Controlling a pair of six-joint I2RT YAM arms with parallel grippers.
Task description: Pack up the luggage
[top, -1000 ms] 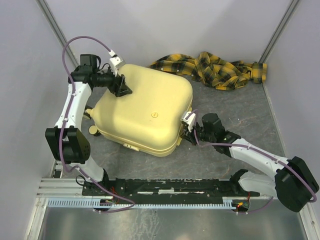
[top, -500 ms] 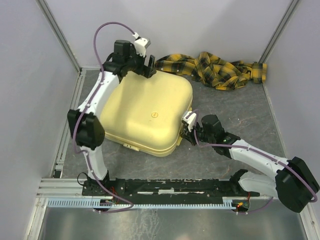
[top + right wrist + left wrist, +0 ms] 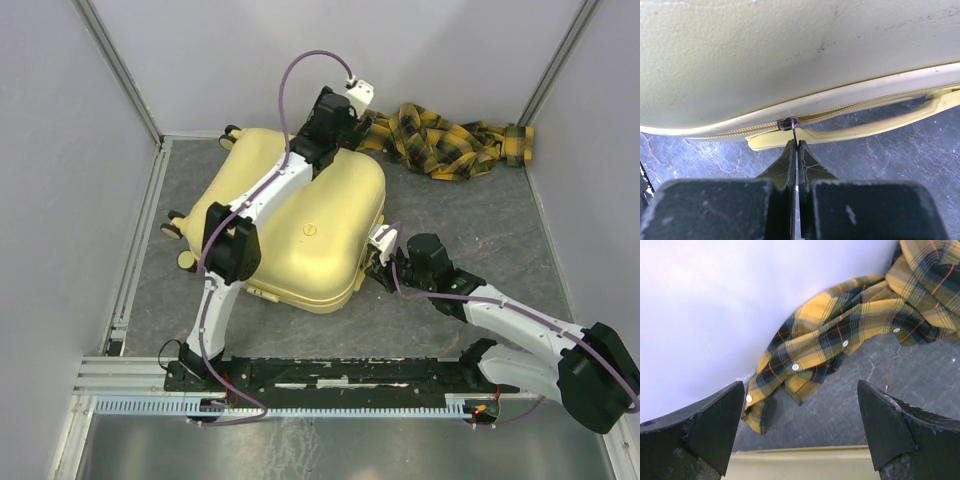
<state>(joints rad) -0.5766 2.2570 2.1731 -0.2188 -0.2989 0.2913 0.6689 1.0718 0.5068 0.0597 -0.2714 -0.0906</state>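
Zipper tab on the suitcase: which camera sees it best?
The right wrist view: the zipper tab sits close up, pinched in the right jaws. The top view hides it under the right arm. The left wrist view shows only the suitcase edge and plaid shirt.

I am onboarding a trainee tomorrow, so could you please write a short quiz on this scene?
1. True or false: the luggage lies open.
2. What does the right end effector pinch? A) the zipper pull B) a wheel C) the handle
3. Fill in: the left end effector, wide open, faces the ____ heaped by the back wall.
Key: 1 false; 2 A; 3 plaid shirt.
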